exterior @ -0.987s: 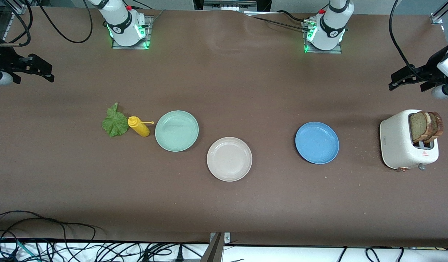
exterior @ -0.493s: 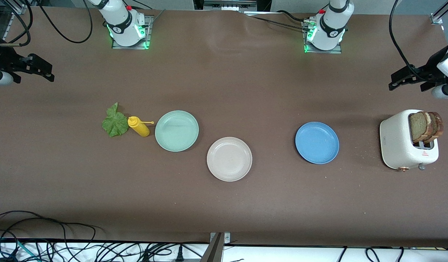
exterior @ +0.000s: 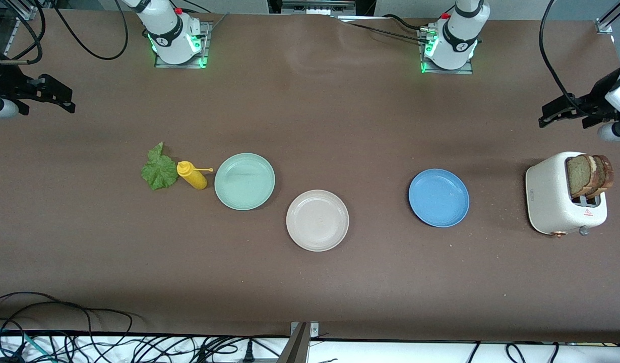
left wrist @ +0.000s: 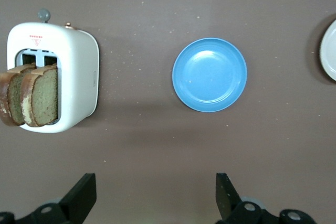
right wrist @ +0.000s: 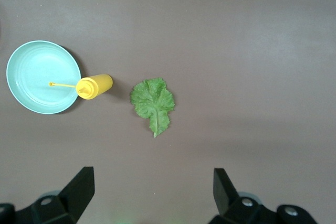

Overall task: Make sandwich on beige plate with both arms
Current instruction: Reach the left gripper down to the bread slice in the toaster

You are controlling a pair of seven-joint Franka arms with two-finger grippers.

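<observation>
The beige plate (exterior: 317, 220) sits bare mid-table; its edge shows in the left wrist view (left wrist: 331, 51). Two brown-crusted bread slices (exterior: 590, 175) stand in a white toaster (exterior: 557, 196) at the left arm's end, also in the left wrist view (left wrist: 31, 95). A green lettuce leaf (exterior: 159, 171) lies flat on the table toward the right arm's end, also in the right wrist view (right wrist: 153, 102). My left gripper (exterior: 557, 112) (left wrist: 155, 182) is open and empty, up over the table near the toaster. My right gripper (exterior: 63, 98) (right wrist: 152, 177) is open and empty, over the table's right-arm end.
A mint-green plate (exterior: 244, 181) sits beside a yellow squeeze bottle (exterior: 191, 175) lying next to the lettuce. A blue plate (exterior: 439, 197) sits between the beige plate and the toaster. Cables hang along the table edge nearest the front camera.
The left arm's hand has shifted slightly over the left arm's end of the table. Nothing on the table has moved.
</observation>
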